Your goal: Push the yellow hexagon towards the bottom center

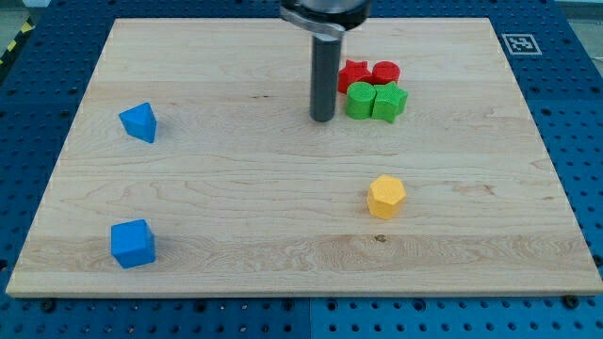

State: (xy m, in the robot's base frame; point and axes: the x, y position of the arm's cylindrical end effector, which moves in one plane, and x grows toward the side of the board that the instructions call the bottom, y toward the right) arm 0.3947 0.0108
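The arm carried no jaws at all, only a straight dark rod, so there was nothing to stand wide or narrow and nothing held; the rod's lower end, my tip [322, 119], rested on the wooden board [236, 188] in its upper middle, just to the view's left of a tight cluster of four blocks and touching none of them as far as could be told; nearest it sat the green round block [359, 100], with the green star-like block [388, 102] beside that, and behind them the two red blocks, one [353, 72] of a jagged shape and one [385, 72] rounder.

The yellow hexagon [386, 197] lay well apart from my tip, toward the view's bottom and right of it, right of the board's centre line and short of the bottom edge; the push looked not yet begun, since the tip was nowhere near the block; it seemed left to bring the tip round to the hexagon's upper right side and drive it down and leftward.

Far off on the view's left sat a blue wedge-like block [139, 121] and, lower, a blue cube [132, 243].
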